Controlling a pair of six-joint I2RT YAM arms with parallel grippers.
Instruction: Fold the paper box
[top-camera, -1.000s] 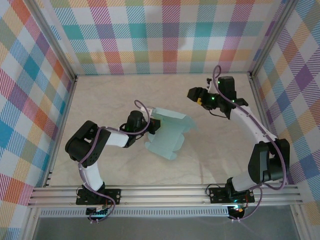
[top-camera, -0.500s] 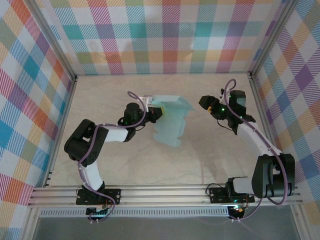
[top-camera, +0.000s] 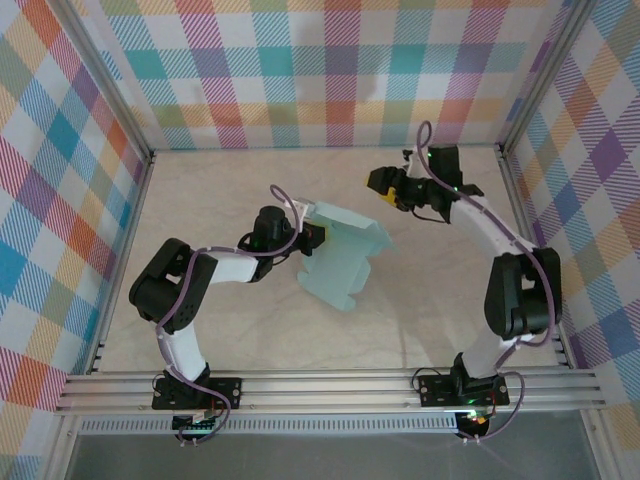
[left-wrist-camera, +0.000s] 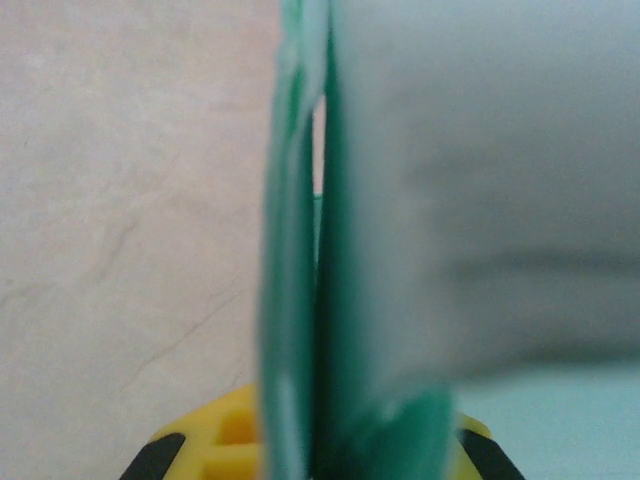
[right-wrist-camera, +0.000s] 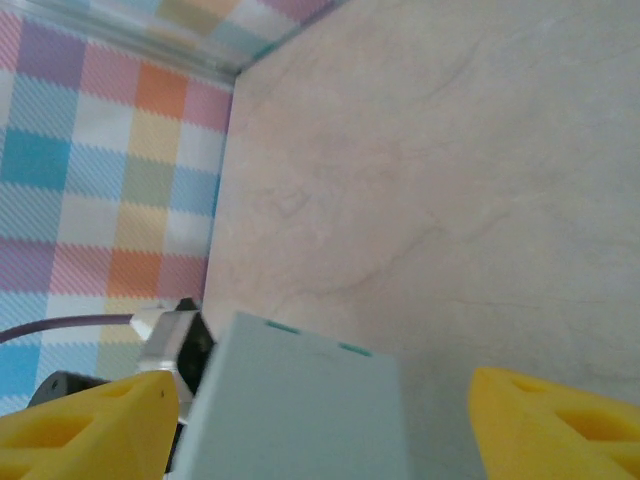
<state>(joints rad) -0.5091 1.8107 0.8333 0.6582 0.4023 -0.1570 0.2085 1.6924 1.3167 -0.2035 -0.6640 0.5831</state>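
The pale mint-teal paper box (top-camera: 342, 258) is a partly folded card sheet held off the table at mid-scene, its flaps hanging down and to the right. My left gripper (top-camera: 312, 237) is shut on its left edge. In the left wrist view the card (left-wrist-camera: 400, 230) runs edge-on between the yellow fingers (left-wrist-camera: 190, 450). My right gripper (top-camera: 385, 186) hovers open up and to the right of the box, apart from it. From the right wrist view a flat panel of the box (right-wrist-camera: 295, 410) lies below, between the yellow fingertips (right-wrist-camera: 80, 425).
Checked walls close in the marbled table (top-camera: 220, 190) on three sides. An aluminium rail (top-camera: 330, 385) runs along the near edge by the arm bases. Bare tabletop lies left of and behind the box.
The right gripper swung right, then back left toward the box's upper corner. The left gripper shifted the box slightly, tilting it up and then back down.
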